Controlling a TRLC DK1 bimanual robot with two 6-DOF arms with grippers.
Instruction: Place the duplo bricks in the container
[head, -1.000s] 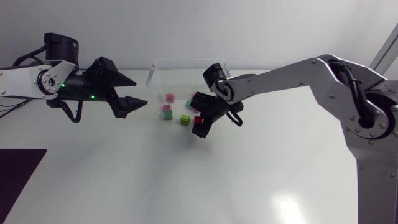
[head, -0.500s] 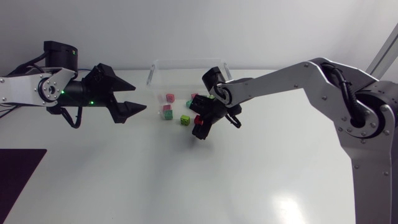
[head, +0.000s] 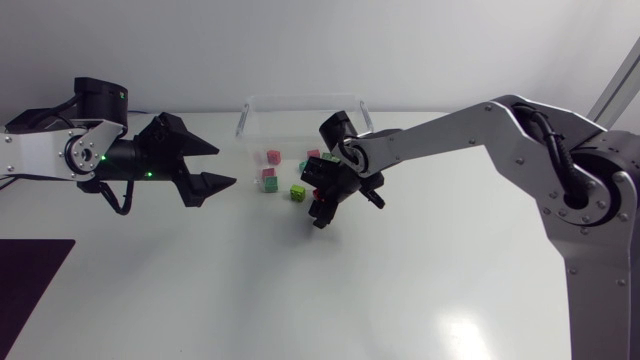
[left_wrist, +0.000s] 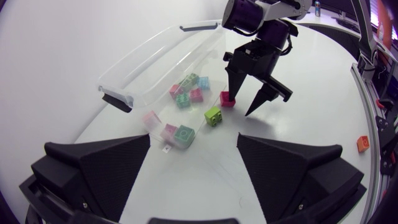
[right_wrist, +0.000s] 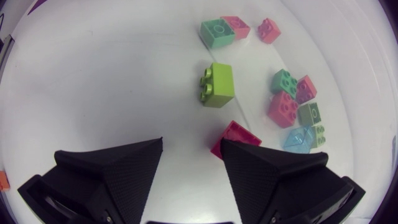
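My right gripper (head: 319, 208) hangs open just above the table, in front of the clear container (head: 300, 108). A red duplo brick (right_wrist: 233, 138) lies at the tip of one of its fingers, mostly ahead of that finger and not between the two. In the left wrist view the red brick (left_wrist: 227, 99) touches that one finger of the right gripper (left_wrist: 241, 106). A lime brick (head: 298, 192) lies just beyond it. My left gripper (head: 225, 165) hovers open and empty to the container's left.
Pink and green bricks (head: 268, 180) lie loose inside the container. A cluster of pink, green and pale blue bricks (right_wrist: 292, 106) sits at its front wall. An orange brick (left_wrist: 364, 143) lies far off. A black mat (head: 30, 280) covers the near left corner.
The right gripper's fingers have come closer together beside the red brick, and it has moved slightly down. The left arm has drifted a little.
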